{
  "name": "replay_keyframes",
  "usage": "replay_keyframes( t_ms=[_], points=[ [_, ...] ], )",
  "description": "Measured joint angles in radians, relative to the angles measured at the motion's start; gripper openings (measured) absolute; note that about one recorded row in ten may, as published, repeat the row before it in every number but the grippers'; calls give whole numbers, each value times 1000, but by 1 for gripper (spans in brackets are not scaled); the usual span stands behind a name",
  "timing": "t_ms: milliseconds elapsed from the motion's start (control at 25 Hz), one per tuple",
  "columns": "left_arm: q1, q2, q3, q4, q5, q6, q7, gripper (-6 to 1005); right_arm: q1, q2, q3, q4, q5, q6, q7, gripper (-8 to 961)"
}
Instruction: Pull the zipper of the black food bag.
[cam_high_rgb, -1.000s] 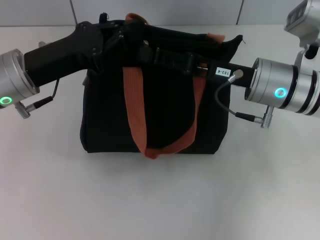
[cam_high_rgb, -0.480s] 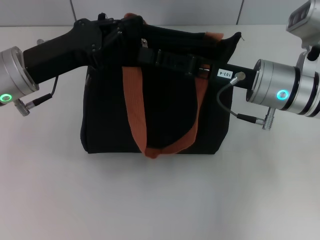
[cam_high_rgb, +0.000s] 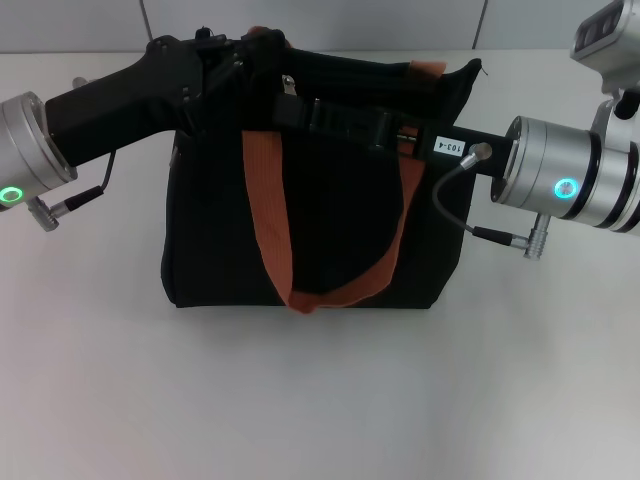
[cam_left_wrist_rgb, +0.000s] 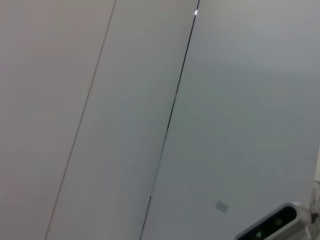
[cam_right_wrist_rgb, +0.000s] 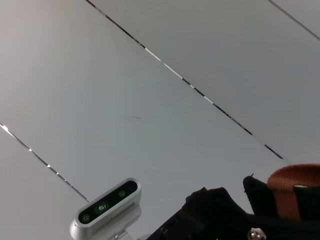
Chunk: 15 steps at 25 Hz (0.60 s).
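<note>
The black food bag (cam_high_rgb: 330, 220) stands in the middle of the table in the head view, with two orange-brown strap handles (cam_high_rgb: 268, 210). My left gripper (cam_high_rgb: 232, 62) is at the bag's top left corner, against the fabric and a handle. My right gripper (cam_high_rgb: 292, 104) reaches in from the right along the bag's top edge. The zipper's small silver pull tab (cam_high_rgb: 288, 84) shows right at its tip. The right wrist view shows the left gripper (cam_right_wrist_rgb: 205, 212), an orange handle (cam_right_wrist_rgb: 295, 184) and a silver bit (cam_right_wrist_rgb: 256, 233) at its edge.
The bag stands on a white table (cam_high_rgb: 320, 400) with a grey panelled wall (cam_high_rgb: 350, 20) behind it. The left wrist view shows only wall panels (cam_left_wrist_rgb: 125, 120) and the right arm's camera (cam_left_wrist_rgb: 272, 227). The left arm's camera (cam_right_wrist_rgb: 106, 206) shows in the right wrist view.
The bag's top edge and its right corner have lifted a little. My left gripper has stayed at the top left corner. My right arm has barely shifted.
</note>
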Motion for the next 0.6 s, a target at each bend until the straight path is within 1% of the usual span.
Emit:
replay_keyframes(
  t_ms=[120,440,600],
  points=[
    [0,0,0,-1,0,-1,0,51,2,0,0,0,0,-2,0,568],
    [0,0,0,-5,-1,-2,0,52,2,0,1,0,0,5,-1,571],
    [1,0,0,-7,-6,-2,0,53,5,0,-1,0,-3,5,-10,391]
  ],
)
